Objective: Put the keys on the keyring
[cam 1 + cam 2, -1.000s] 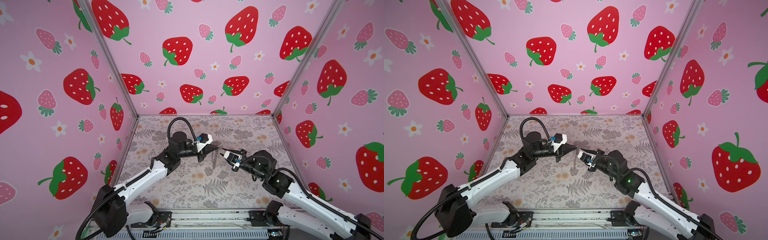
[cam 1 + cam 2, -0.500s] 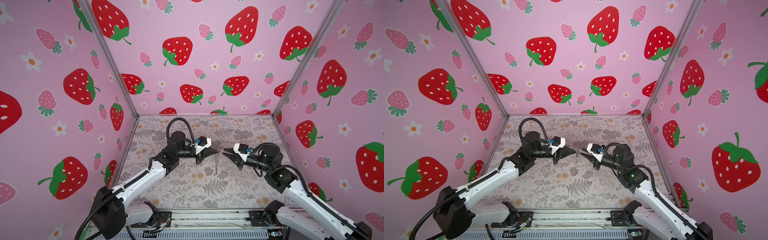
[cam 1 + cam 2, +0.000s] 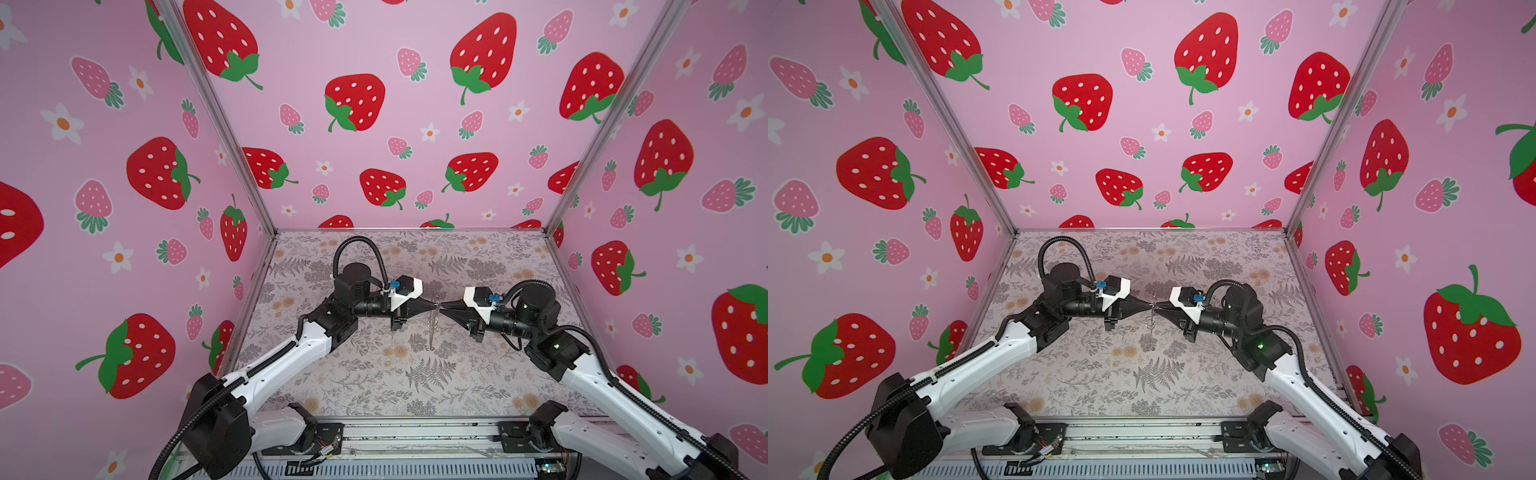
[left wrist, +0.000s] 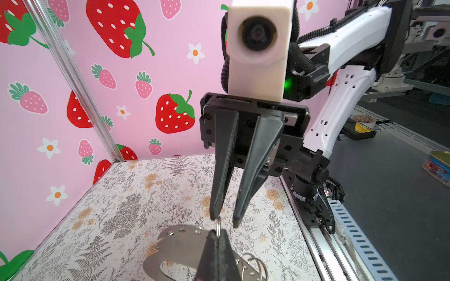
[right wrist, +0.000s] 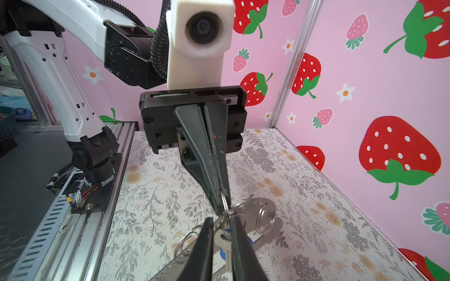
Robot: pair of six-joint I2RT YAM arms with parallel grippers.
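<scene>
risk first: the left gripper [image 5: 220, 207] had only a tip pinch on one small ring [image 4: 218, 225], and the whole keyring [image 4: 175, 242] hung off that. any side push from the right gripper [image 4: 225, 219] would likely twist the ring out of the pads or set the strap swinging. tips sat nose to nose, so a small overshoot meant finger-on-finger contact. the keys [image 5: 220, 239] could drop to the table [image 4: 117, 209] if the right pads weren't actually on them.

jaws: left pressed together on that ring, no gap seen. right narrowly spread; one fingertip [image 4: 216, 206] touched the ring, the other stood just clear. the right wrist view showed the silver key and its blue tag [image 5: 222, 254] in the slot between the right fingers. couldn't tell if the pads gripped it or it just hung behind.

outward: in both top views the keyring [image 3: 433, 328] dangled edge-on under the meeting tips and looked clear of the table. judged step: handing the keyring from the left gripper to the right, not done yet.
</scene>
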